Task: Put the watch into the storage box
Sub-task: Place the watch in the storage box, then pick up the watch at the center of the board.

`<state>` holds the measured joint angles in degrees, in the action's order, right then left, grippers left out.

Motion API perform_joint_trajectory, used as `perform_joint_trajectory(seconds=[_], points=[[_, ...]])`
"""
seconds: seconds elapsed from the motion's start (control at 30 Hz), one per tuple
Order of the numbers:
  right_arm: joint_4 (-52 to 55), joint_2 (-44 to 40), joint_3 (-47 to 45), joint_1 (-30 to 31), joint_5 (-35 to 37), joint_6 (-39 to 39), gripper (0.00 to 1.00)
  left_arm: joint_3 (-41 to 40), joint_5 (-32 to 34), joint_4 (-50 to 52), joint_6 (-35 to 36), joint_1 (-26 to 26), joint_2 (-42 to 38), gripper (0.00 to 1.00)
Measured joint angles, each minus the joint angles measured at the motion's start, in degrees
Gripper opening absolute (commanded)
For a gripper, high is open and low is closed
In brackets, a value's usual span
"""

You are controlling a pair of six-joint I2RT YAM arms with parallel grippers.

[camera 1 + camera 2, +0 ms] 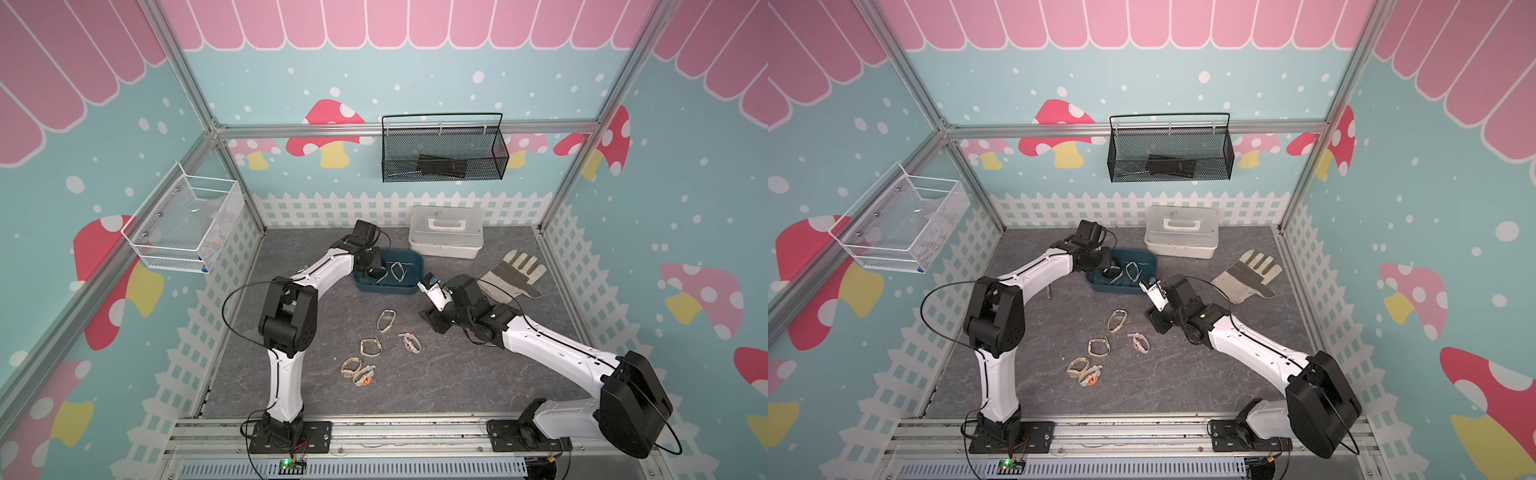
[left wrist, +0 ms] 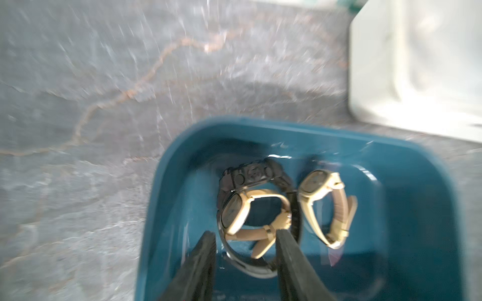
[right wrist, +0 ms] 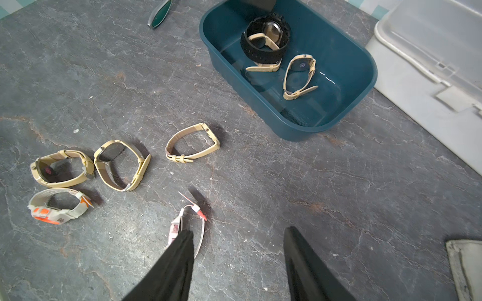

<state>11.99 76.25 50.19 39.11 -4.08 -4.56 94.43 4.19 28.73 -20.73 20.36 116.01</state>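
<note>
Teal box (image 1: 412, 261) sits on the grey table (image 1: 436, 382) at centre frame in both top views, just below the white case (image 1: 446, 232). Left arm: base on the rail (image 1: 415, 432) at lower left, upper link upright, elbow folded at mid left, forearm slanting up and right to the box's left end. The wrist is bent down, so the left gripper (image 2: 245, 233) points into the box. Left wrist view is blurred. It shows the jaws apart with nothing pinched; one fingertip (image 2: 284, 242) is at or against the strap of a tan watch (image 2: 234, 213), and contact cannot be resolved. That tan watch lies on the box floor inside the loop of a black watch (image 2: 253, 174). A second tan watch (image 2: 320, 187) lies just beside them, also in the box. Right arm: base on the rail at lower right, shoulder housing low near the right edge, forearm running up and left to a wrist right of centre. Right gripper (image 3: 238, 230) hangs over the table just off the box's lower right corner, jaws wide apart, empty. Below the box in both top views, five watches lie loose on the table: loose tan watches (image 3: 193, 143) (image 3: 120, 164) (image 3: 61, 169), a white-orange watch (image 3: 58, 206) and a pink watch (image 3: 187, 224), this last partly hidden behind a right fingertip (image 3: 182, 247). Glove (image 1: 511, 270) lies flat to the right of the box.
</note>
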Motion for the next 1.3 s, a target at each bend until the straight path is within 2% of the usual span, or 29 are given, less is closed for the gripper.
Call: perform_joint_trajectory(seconds=[0.2, 0.37, 0.5, 0.67, 0.8, 1.3], points=[[2.1, 0.3, 0.6, 0.2, 0.0, 1.6, 0.60, -3.7, -0.1, -2.6, 0.2, 0.0, -12.7, 0.46], [5.2, 3.1, 3.2, 0.8, -1.3, 3.6, 0.56, -20.2, -0.3, -9.9, -0.1, 0.0, -28.1, 0.46], [7.8, 6.0, 5.0, 1.5, -4.0, 4.8, 0.54, -31.3, 0.0, -12.2, -0.5, 0.0, -35.1, 0.46], [10.4, 8.9, 5.2, 4.6, -5.9, 5.6, 0.53, -42.0, 0.8, -14.9, -1.7, 0.0, -38.7, 0.45], [10.9, 11.5, 5.2, 6.4, -5.9, 5.6, 0.53, -47.6, 1.2, -16.3, -2.3, 0.0, -39.8, 0.45], [11.4, 19.7, 6.4, 8.5, -3.8, 4.8, 0.47, -49.9, 1.2, -18.8, -2.7, 0.1, -39.8, 0.45]])
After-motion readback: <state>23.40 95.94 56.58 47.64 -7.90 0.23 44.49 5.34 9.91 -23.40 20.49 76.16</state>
